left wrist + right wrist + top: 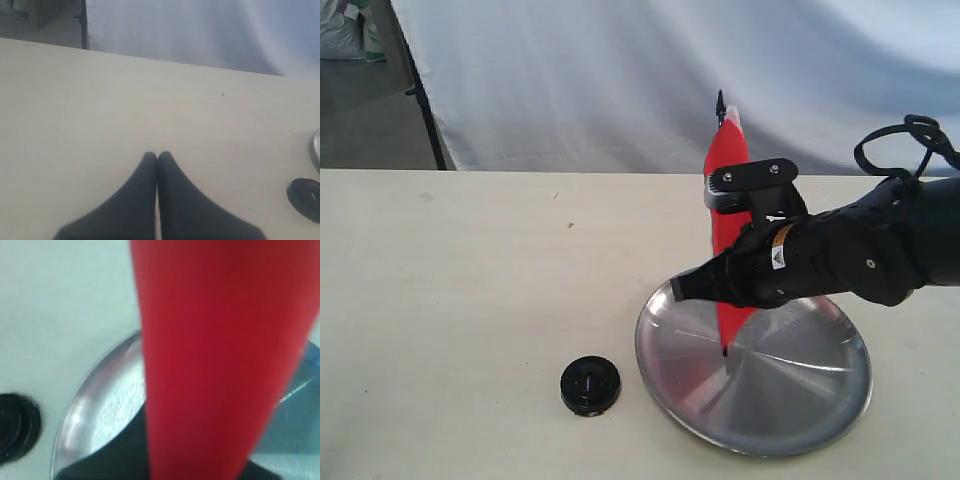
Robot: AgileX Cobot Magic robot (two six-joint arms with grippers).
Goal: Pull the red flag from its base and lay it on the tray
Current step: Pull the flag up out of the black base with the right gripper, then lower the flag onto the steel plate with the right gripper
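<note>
Right pincer: it is pinching the red flag low on its cloth, jaws closed on it, and holding it nearly upright in the air.
Red flag: its cloth and pointed top are rising above the right pincer, and more of the cloth is hanging just beneath it, with only the stick's dark tip showing below the cloth. In the right wrist view the cloth is filling most of the picture.
Tray: it is lying directly under the right pincer, with the stick's lower end pointing down at its shiny middle. I cannot tell whether the stick is touching the metal or hanging just clear.
Base: it is sitting on the table, out beyond the right pincer's fingertips and lower down, just beside the tray's rim, with no stick in it.
Left pincer: its fingers are pressed together on nothing and it is hanging over bare table, with the base off to one side.
Done: the flag is off its base and is over the tray.
Left to do: as I judge it, tipping the flag flat, lowering it onto the tray and letting go.
</note>
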